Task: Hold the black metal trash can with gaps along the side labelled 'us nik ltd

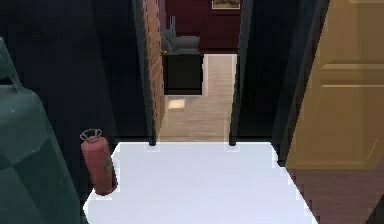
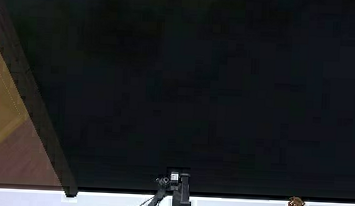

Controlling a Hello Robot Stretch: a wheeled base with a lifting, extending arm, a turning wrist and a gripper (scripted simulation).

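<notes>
A narrow, dark-walled space with a white floor (image 1: 200, 190) opens ahead through a doorway into a room with a pale tan floor (image 1: 205, 100). In the arm side view the arm (image 2: 179, 196) rises from the bottom edge, and the jaws sit just left of its end, low against the strip of white floor. Their thin fingers (image 2: 147, 202) slant down toward the bottom edge, and I cannot tell how the jaws stand or whether they hold anything. Behind them stands a black wall (image 2: 206, 82). A small brown round thing (image 2: 295, 205) lies on the floor well to the right, and a yellow wooden door (image 2: 3, 113) fills the left side. In the forward view a red fire extinguisher (image 1: 98, 165) stands at the floor's left edge. Just left of it is a tall dark green bulk (image 1: 30, 150); it may be the trash can, though colour and shape leave that unsure. Through the doorway, a brick wall edge (image 1: 152, 70) stands beside a dark cabinet (image 1: 185, 72).
</notes>
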